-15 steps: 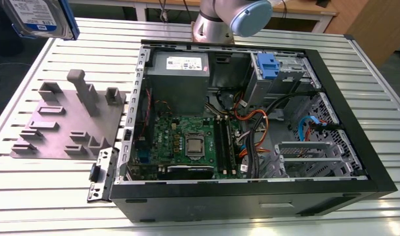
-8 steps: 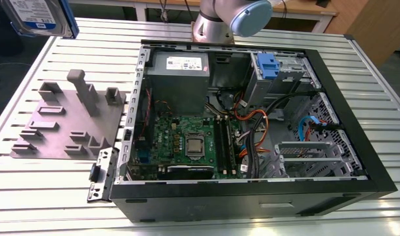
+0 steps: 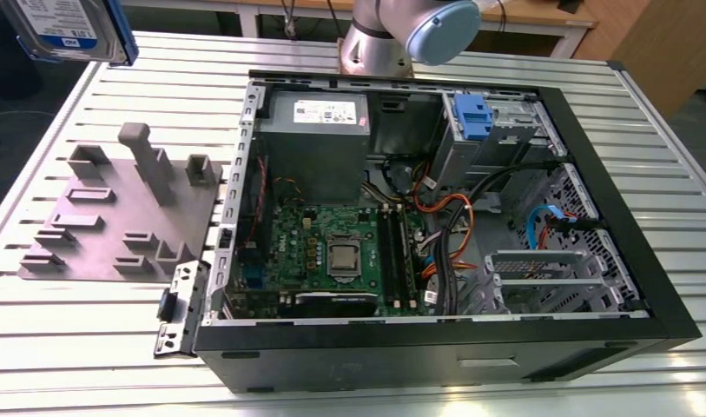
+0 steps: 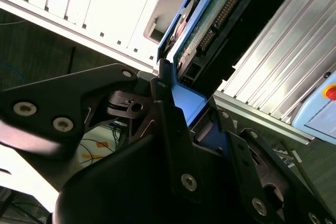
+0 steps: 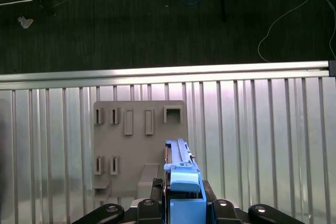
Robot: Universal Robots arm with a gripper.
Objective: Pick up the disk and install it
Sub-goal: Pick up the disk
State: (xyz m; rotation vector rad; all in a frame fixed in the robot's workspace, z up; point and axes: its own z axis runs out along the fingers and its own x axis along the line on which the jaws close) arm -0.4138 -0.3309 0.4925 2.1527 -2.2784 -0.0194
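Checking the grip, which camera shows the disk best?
The second wrist view: the disk sits close up, connector edge visible, its blue bracket clamped in the gripper. The first wrist view shows it edge-on, the grey fixture plate behind it; the exterior view shows its labelled face, cut off at the picture's corner.

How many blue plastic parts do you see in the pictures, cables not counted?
2. One frames the disk held in the gripper; one is a latch inside the open computer case. Others may be hidden.

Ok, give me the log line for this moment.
jaws: shut on disk | disk: held aloft over grey fixture plate | computer case: open, disk not yet installed
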